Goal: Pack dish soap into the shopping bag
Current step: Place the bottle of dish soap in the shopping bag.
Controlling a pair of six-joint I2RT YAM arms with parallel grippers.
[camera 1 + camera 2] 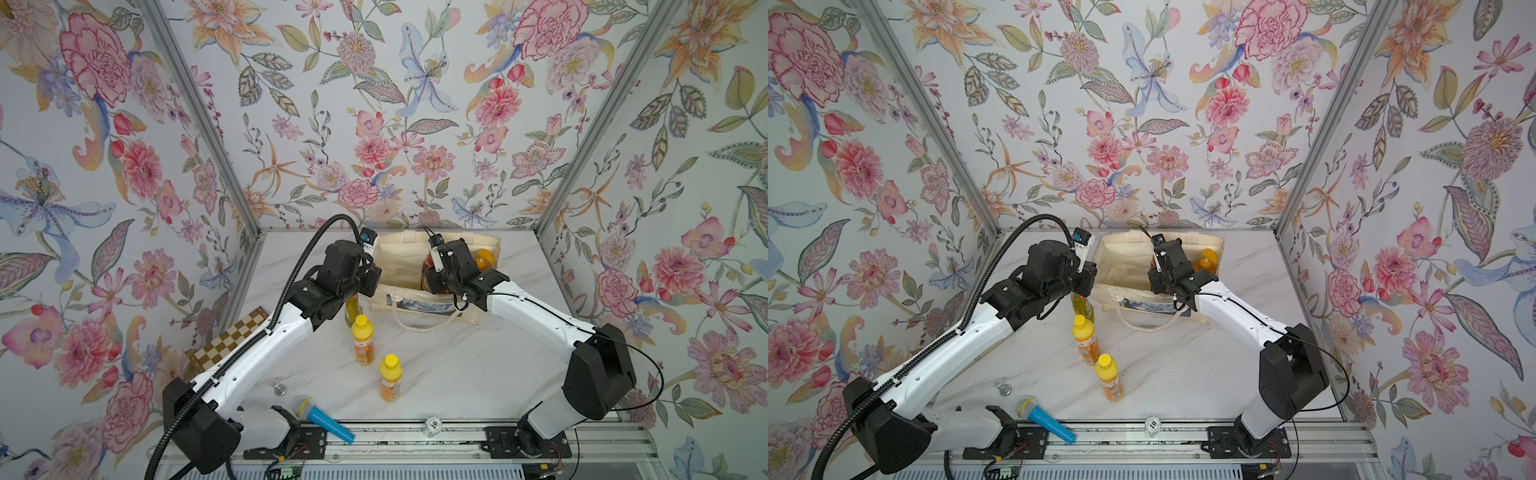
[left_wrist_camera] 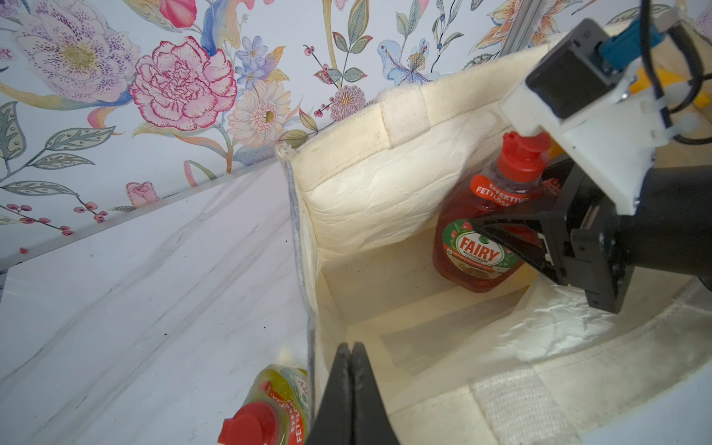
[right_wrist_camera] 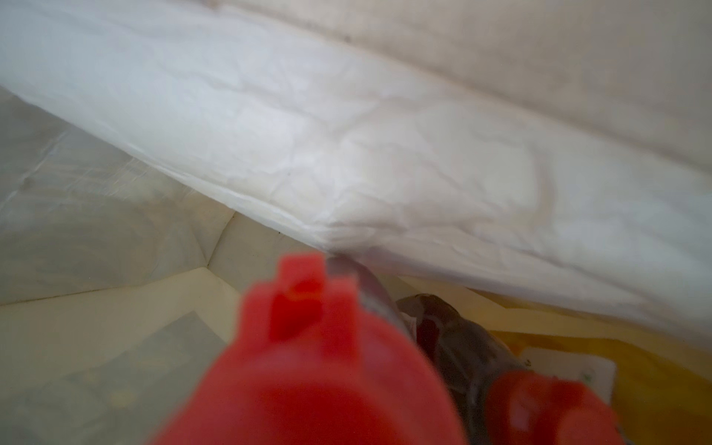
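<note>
- Only the left wrist view shows the left gripper (image 2: pixel 351 348). Its fingers are pressed fully together and hold nothing, and it hangs just inside the side wall of the shopping bag (image 2: pixel 385 192). In the top views the wrist hides it.
- The same view shows the right gripper (image 2: pixel 486 227) deep in the bag, clamped across the label of a dark red bottle (image 2: pixel 454 269).
- The right wrist view shows that bottle's blurred red cap (image 3: pixel 308 366), a second red cap (image 3: pixel 539 404) and the bag lining.
- Both top views add more:
  - the orange pump bottle (image 1: pixel 484 259) stands at the bag's 3 o'clock end;
  - the yellow-green bottle (image 1: pixel 353 309) stands upright just outside its 8 o'clock corner;
  - the far orange bottle (image 1: pixel 363 340) and the near orange bottle (image 1: pixel 390 378) stand on the table (image 1: pixel 457 365), toward 7 o'clock.
- The left arm reaches toward 1 o'clock with its wrist bent down. The right arm reaches toward 11 o'clock and dips into the bag's mouth.
</note>
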